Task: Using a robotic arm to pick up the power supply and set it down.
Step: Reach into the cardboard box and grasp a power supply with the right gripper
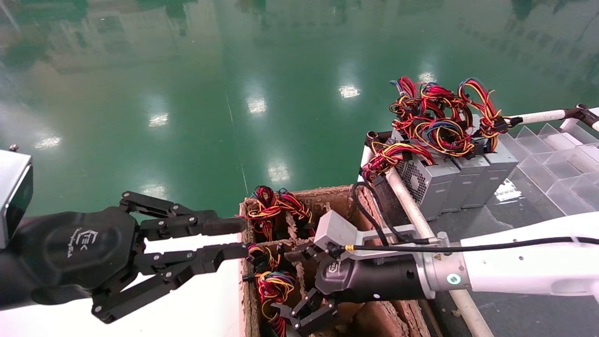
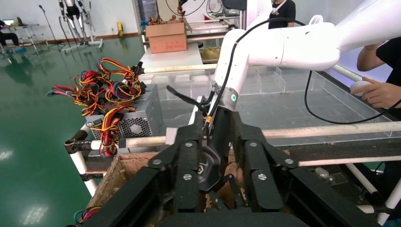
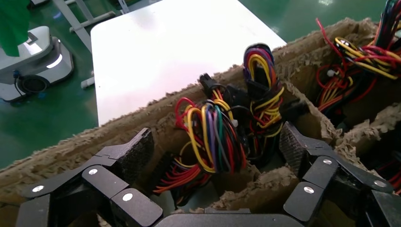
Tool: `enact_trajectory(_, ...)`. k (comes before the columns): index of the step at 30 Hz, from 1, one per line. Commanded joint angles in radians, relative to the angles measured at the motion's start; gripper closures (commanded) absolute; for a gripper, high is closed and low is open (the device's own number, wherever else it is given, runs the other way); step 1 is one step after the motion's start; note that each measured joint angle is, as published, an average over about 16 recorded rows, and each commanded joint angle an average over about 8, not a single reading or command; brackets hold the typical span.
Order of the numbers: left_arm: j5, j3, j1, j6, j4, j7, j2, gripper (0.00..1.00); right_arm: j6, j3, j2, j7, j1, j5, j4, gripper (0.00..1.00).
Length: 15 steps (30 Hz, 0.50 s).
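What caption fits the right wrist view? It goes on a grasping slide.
Right gripper open over a wire bundle in the cardboard divider box.

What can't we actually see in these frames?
- Power supply casing: right wrist view shows only parts of it; wires and cardboard dividers hide the rest.
- Right gripper: head view, its lower finger meets the bottom edge.
- Cardboard box floor: hidden by wires and dividers.
- Left gripper: nearly closed, blocks most of the left wrist view.

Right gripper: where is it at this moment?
In the head view the right gripper hangs open over the cardboard box, at the near compartment's wire bundle, right of the left gripper.
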Motion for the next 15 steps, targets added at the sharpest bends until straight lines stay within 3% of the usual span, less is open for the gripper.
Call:
enact_trajectory(1,0.000,0.000,0.000,0.000,0.000,0.000,0.000,0.00,0.001,-0.004,-0.011,-0.008,0.002,-0.006,-0.018,1.00)
enact_trajectory(15,0.000,0.000,0.000,0.000,0.000,0.000,0.000,0.00,-0.018,0.001,-0.024,-0.056,0.007,0.011,-0.084,1.00)
